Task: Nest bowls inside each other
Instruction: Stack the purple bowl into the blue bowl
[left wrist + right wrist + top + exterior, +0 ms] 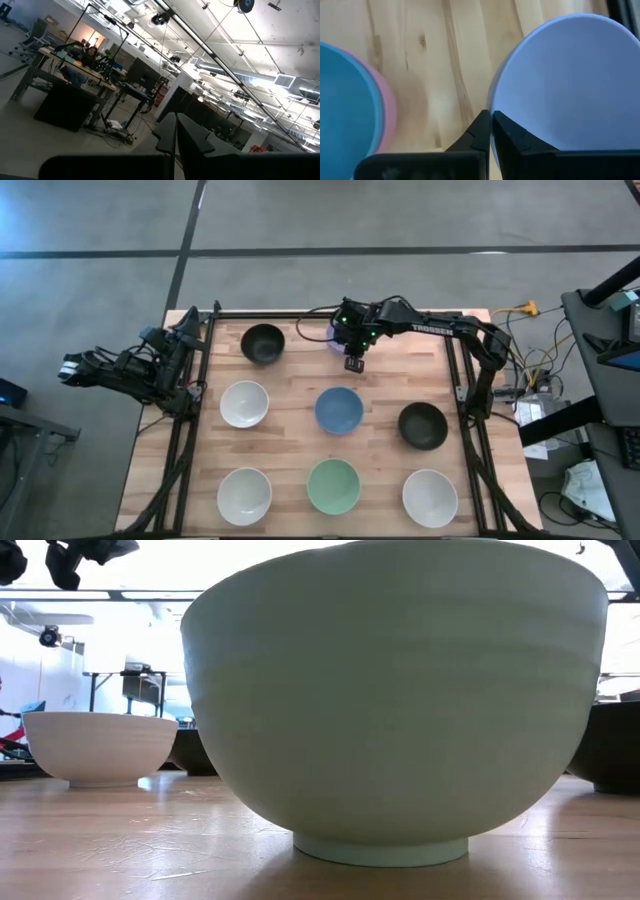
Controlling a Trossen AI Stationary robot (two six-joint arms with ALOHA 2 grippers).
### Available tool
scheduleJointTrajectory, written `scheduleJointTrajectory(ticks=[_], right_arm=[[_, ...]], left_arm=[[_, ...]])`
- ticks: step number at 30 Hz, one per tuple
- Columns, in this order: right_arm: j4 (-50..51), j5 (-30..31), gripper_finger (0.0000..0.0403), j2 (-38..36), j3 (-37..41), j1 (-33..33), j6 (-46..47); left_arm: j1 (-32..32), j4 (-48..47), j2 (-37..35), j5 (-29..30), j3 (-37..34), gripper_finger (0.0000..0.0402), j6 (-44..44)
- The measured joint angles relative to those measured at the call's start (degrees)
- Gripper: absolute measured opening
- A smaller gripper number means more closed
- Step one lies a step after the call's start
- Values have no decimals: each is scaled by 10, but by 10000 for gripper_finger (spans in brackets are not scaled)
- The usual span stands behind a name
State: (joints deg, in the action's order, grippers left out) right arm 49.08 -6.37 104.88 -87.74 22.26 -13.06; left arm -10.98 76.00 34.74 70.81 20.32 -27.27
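**Right gripper at lavender bowl**

Mint green bowl (395, 700) loomed nearest, front centre. Left gripper (176, 140) sat closed, parked off the left edge. Right gripper (491, 131) pinched the lavender bowl (570, 80) rim, table's far edge.

A glossy black round bowl (262, 343), a sky-blue bowl (339, 410) over a pink rim (386, 112), a pale lavender bowl (570, 80), mint-green bowl (333, 486), white bowls (244, 403) on light striped wood planks (300, 370).

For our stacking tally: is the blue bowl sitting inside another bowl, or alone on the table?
Inside another: the right wrist view shows the blue bowl ringed closely by the rim of a pink bowl.
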Motion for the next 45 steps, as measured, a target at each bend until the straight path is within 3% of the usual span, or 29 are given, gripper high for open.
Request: scheduleJointTrajectory(ticks=[6, 14, 24, 27, 33, 38, 45], right_arm=[[0, -2, 11, -40, 0, -2, 11], [-18, -59, 11, -104, 3, -37, 9], [-53, -62, 11, -174, 36, -182, 8], [-63, -61, 11, -194, 64, -233, 15], [-121, 3, 11, -222, 127, -318, 27], [-114, 81, 11, -210, 134, -362, -10], [-57, 97, 10, -161, 128, -370, -20]], left_arm=[[0, 0, 1, 0, 0, 0, 0], [0, 0, 3, 0, 0, 0, 0], [-1, 0, 5, 0, 1, 0, 2], [-1, 0, 5, 0, 3, 0, 53], [-1, -1, 9, -5, 1, 0, 163], [-12, -3, 23, -18, 5, 0, 165], [-36, -2, 37, -19, 7, 0, 166]])
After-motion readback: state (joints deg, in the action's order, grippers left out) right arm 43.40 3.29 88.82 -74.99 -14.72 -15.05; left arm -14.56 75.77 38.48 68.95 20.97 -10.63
